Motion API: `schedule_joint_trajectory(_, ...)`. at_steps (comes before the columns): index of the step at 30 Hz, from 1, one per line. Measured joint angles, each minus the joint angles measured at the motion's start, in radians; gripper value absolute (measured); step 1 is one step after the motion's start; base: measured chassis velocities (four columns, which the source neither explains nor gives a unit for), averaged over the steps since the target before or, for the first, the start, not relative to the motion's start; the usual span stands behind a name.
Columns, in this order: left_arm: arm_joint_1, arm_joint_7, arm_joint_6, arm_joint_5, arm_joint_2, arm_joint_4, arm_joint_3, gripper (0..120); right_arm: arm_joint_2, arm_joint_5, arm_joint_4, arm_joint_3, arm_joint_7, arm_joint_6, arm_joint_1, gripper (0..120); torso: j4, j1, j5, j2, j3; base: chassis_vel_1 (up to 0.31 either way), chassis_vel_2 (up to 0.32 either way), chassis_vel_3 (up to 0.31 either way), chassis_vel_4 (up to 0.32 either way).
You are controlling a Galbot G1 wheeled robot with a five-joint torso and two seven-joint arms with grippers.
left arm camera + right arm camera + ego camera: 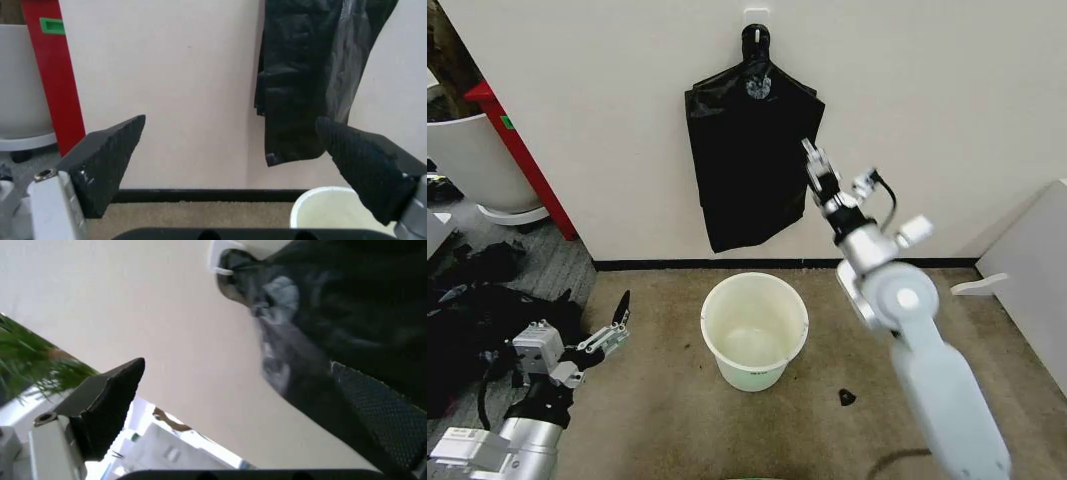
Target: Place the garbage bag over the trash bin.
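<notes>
We see a red post and a large white tub beyond our left end effector, dark cloth heaped on the floor beside it, and 1 small black scrap on the carpet beneath our right arm.

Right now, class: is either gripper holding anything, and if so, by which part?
Nothing is held. The right gripper is open, raised beside the hanging garbage bag. The left gripper is open, low, left of the trash bin.
</notes>
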Motion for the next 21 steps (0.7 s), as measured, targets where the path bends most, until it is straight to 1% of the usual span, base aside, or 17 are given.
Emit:
schedule_joint_trajectory(2, 0.002, 0.000, 0.000, 0.002, -0.005, 0.000, 0.003, 100, 0.034, 0.015, -0.047, -0.007, 0.008, 0.000, 0.061, 100, -0.0001, 0.000, 0.0001, 0.000, 0.000, 0.000, 0.000, 0.000, 0.000)
schedule_joint_trajectory(4, 0.002, 0.000, 0.000, 0.003, -0.006, 0.000, 0.006, 100, 0.049, 0.014, -0.071, -0.010, 0.009, 0.001, 0.083, 100, -0.0002, 0.000, 0.0000, 0.000, 0.000, 0.000, 0.000, 0.000, 0.000)
schedule_joint_trajectory(7, 0.001, 0.000, 0.000, 0.007, -0.005, 0.000, 0.009, 100, 0.096, 0.001, -0.135, -0.015, 0.023, 0.006, 0.132, 100, -0.0001, 0.000, 0.0000, 0.000, 0.000, 0.000, 0.000, 0.000, 0.000)
schedule_joint_trajectory(8, 0.001, 0.000, 0.000, 0.007, -0.005, 0.000, 0.009, 100, 0.096, 0.001, -0.135, -0.015, 0.023, 0.006, 0.132, 100, -0.0001, 0.000, 0.0000, 0.000, 0.000, 0.000, 0.000, 0.000, 0.000)
schedule_joint_trajectory(12, -0.001, 0.001, -0.001, 0.007, 0.000, 0.000, 0.011, 100, 0.144, -0.042, -0.213, -0.020, 0.031, 0.009, 0.176, 100, -0.0002, 0.000, 0.0001, 0.000, 0.000, 0.000, 0.000, 0.000, 0.000)
schedule_joint_trajectory(15, -0.001, 0.002, -0.001, 0.007, -0.001, 0.000, 0.012, 100, 0.159, -0.058, -0.237, -0.020, 0.027, 0.007, 0.189, 100, -0.0002, 0.000, 0.0002, 0.000, 0.000, 0.000, 0.000, 0.000, 0.000)
schedule_joint_trajectory(21, 0.000, 0.003, -0.002, 0.008, 0.000, 0.000, 0.013, 100, 0.177, -0.100, -0.329, -0.017, 0.000, 0.006, 0.250, 100, -0.0001, 0.000, 0.0003, 0.000, 0.000, 0.000, 0.000, 0.000, 0.000)
